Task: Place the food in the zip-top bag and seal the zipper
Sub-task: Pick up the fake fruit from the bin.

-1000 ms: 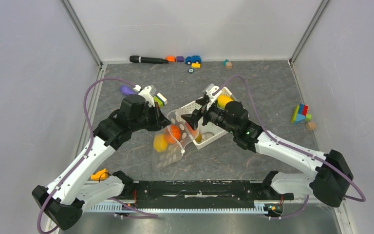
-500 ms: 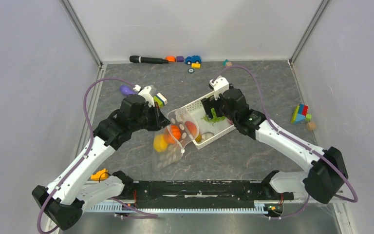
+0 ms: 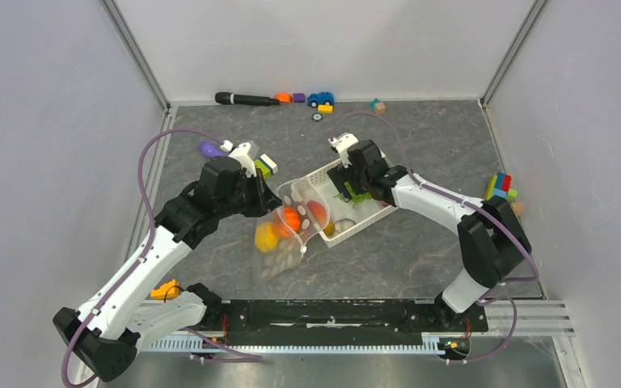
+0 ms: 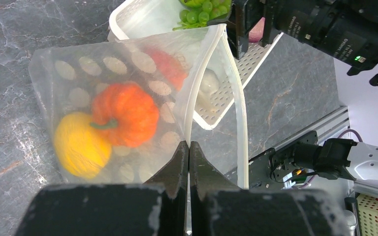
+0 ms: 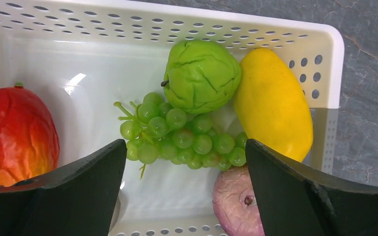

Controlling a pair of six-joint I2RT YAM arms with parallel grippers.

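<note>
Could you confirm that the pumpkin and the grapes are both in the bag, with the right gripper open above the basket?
Not quite: the grapes lie in the basket, not the bag, as the right wrist view shows. The pumpkin is in the bag, and the right gripper is open above the basket.
</note>
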